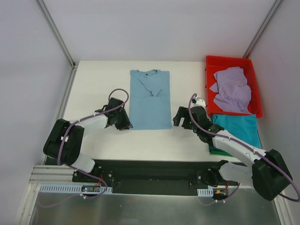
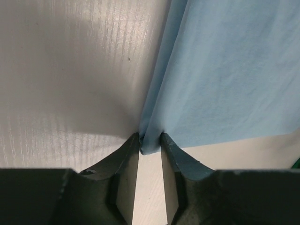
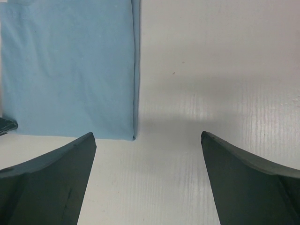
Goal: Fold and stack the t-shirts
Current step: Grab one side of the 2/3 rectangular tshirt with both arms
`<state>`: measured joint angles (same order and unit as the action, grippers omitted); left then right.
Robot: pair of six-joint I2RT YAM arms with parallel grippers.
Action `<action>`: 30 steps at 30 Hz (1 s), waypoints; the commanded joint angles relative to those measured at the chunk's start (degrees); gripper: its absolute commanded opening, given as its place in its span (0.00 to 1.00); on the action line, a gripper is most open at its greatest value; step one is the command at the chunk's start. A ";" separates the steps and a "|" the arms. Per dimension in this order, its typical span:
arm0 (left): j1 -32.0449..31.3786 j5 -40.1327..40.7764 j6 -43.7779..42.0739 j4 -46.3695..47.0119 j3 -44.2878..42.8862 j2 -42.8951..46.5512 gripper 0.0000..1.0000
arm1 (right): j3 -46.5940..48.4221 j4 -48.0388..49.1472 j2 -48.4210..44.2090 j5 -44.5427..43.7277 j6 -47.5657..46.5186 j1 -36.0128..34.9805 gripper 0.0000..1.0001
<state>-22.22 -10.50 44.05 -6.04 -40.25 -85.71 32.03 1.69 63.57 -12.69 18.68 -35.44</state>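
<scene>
One soft rectangular blue tee point(image 1: 150, 101), corner pinched by left gripper point(image 2: 150, 139); right gripper point(image 3: 147, 136) spread apart

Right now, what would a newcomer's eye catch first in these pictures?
The light blue cotton t-shirt, folded into a strip at the centre of the table, with the left gripper pinching its near left corner. Then the red plastic bin at far right, holding a crumpled lavender t-shirt.

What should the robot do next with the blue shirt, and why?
Probably nudge the right claw forward onto the near right corner of the light blue t-shirt and pinch it. The left claw grips the other near corner, while the right one is open, just short of the cloth; both must hold to fold.
</scene>
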 commanded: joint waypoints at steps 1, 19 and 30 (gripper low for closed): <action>-0.72 -0.13 -0.02 -1.69 0.61 -0.78 0.22 | 2.51 0.86 3.31 2.31 2.85 0.02 0.96; -0.81 1.54 -0.81 -2.39 2.90 3.18 0.00 | 7.26 5.24 23.61 20.68 17.88 -0.24 0.60; -0.81 2.06 -0.99 -2.39 2.81 3.62 0.00 | 6.91 4.81 25.99 21.48 19.21 -0.24 0.39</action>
<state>-22.57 -9.98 44.10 -6.50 -38.39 -83.96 38.70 7.68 89.14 7.79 36.93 -35.46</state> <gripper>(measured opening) 0.009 0.387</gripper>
